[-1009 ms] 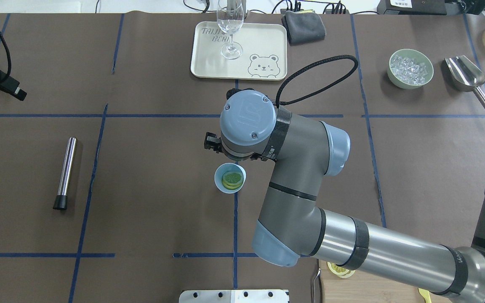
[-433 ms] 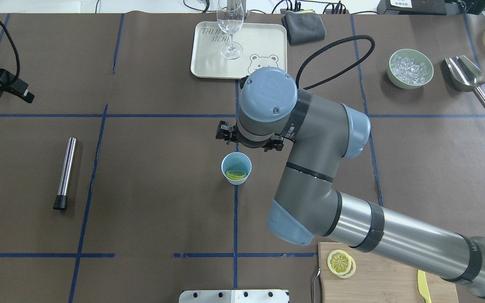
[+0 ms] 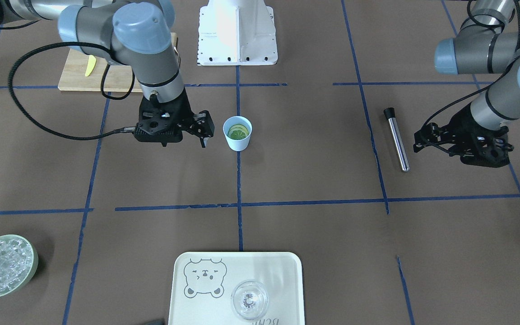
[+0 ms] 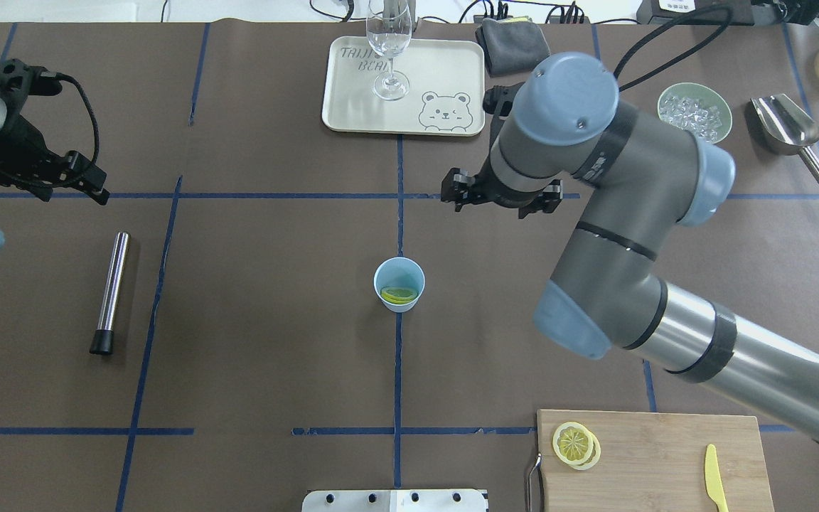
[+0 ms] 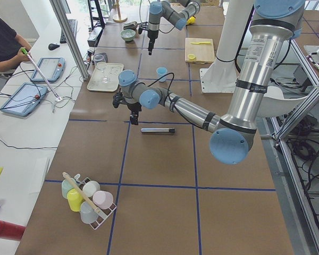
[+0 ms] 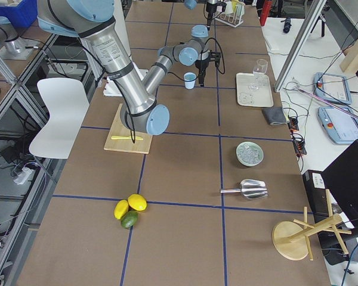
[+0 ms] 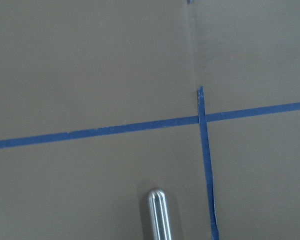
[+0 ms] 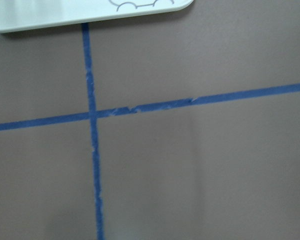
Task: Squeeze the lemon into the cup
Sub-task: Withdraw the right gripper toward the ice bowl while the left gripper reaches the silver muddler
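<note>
The light-blue cup (image 4: pixel 389 273) is seen upright at frame centre in the overhead view, set on the vertical blue tape line. The lemon slice (image 4: pixel 399 294) lies inside it, low in the cup and tilted against the wall; in the front-facing view it is seen through the cup's mouth. The right gripper (image 3: pixel 202 141) is recorded left of the cup in the front-facing view, clear of it and not touching; its jaws are fully open, and no object is made out in them. The left gripper (image 3: pixel 420 141) is held at the right of that frame, just beside the steel muddler (image 3: pixel 397 141) lying on the table; its jaws are fully open too. The muddler's rounded end is caught at the bottom edge of the left wrist view. Two further lemon slices (image 4: pixel 575 445) and a yellow knife (image 4: pixel 715 488) are noted on the cutting board (image 4: pixel 651 462) at lower right overhead.
</note>
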{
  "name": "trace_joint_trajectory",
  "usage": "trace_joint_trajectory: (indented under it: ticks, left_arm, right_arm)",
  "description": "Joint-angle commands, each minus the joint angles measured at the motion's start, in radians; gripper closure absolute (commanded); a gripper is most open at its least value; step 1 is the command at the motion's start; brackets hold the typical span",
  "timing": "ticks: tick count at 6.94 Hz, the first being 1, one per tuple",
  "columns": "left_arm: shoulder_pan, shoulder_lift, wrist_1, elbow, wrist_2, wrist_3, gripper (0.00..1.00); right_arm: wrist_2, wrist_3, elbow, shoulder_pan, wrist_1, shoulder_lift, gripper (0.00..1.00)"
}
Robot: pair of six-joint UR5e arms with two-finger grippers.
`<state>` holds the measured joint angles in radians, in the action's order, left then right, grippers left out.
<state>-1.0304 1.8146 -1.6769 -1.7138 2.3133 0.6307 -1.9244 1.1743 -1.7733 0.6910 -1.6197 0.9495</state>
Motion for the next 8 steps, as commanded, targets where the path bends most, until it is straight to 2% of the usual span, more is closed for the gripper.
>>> trace_joint_trajectory:
  ticks: [1, 3, 4, 8]
  left_arm:
    - [0.062, 0.002, 0.003, 0.034, -0.011, 0.145, 0.00]
    - [0.101, -0.020, -0.001, 0.062, -0.025, 0.144, 0.00]
    - [0.128, -0.018, -0.003, 0.071, -0.034, 0.142, 0.00]
    - [0.178, -0.006, -0.009, 0.111, -0.046, 0.142, 0.00]
  right_arm:
    - [-0.077, -0.192, -0.023, 0.143, 0.007, 0.090, 0.00]
    - [-0.189, -0.408, -0.023, 0.299, 0.007, 0.177, 0.00]
    - [-0.211, -0.509, -0.017, 0.353, 0.009, 0.217, 0.00]
    - [-0.225, -0.562, -0.003, 0.393, 0.009, 0.238, 0.00]
